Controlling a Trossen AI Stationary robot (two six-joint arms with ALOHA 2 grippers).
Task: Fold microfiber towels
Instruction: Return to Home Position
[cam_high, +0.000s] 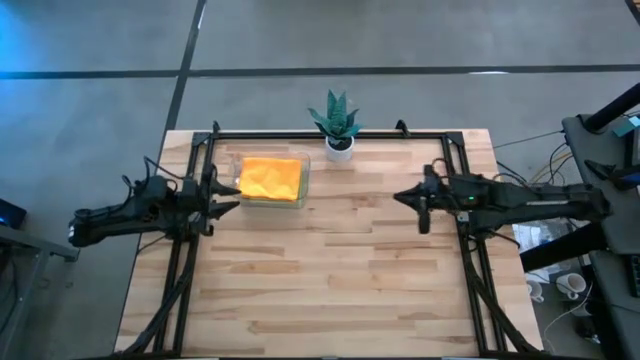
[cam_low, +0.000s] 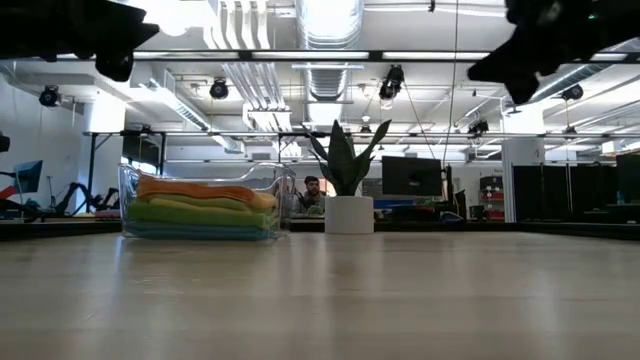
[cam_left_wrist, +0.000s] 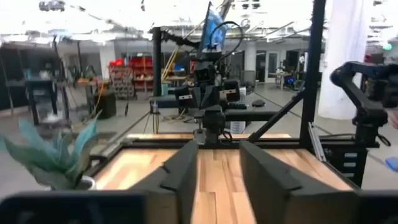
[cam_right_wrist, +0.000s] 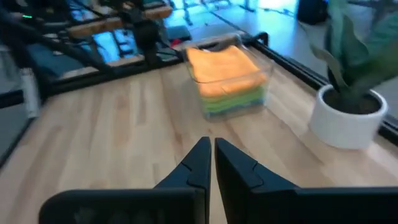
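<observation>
High view: the microfiber towels (cam_high: 271, 178) lie stacked in a clear tray (cam_high: 304, 186) near the table's (cam_high: 330, 280) far edge, left of its middle, with only the orange one showing on top. A potted plant (cam_high: 337, 125) stands at the far edge just right of the tray, not touching it. The left gripper (cam_high: 228, 196) hangs beside the tray's left-near corner with its 2 fingers spread and nothing between them. The right gripper (cam_high: 404, 197) is well apart, toward the right edge, pointing at the table's middle.

Low view: the tray holds 1 neat folded stack, orange on top, lime green beneath it and light blue at the bottom. The plant's white pot stands just right of it. A person (cam_low: 312, 190) sits in the room behind, partly hidden by the tray and the plant. Both arms show only as dark shapes high above the tabletop.

Left wrist view: the 2 fingers (cam_left_wrist: 180, 177) stand apart, released, with bare wood between them.

Right wrist view: the fingers (cam_right_wrist: 198, 163) are clenched together on nothing, above bare wood, pointing toward the tray.
</observation>
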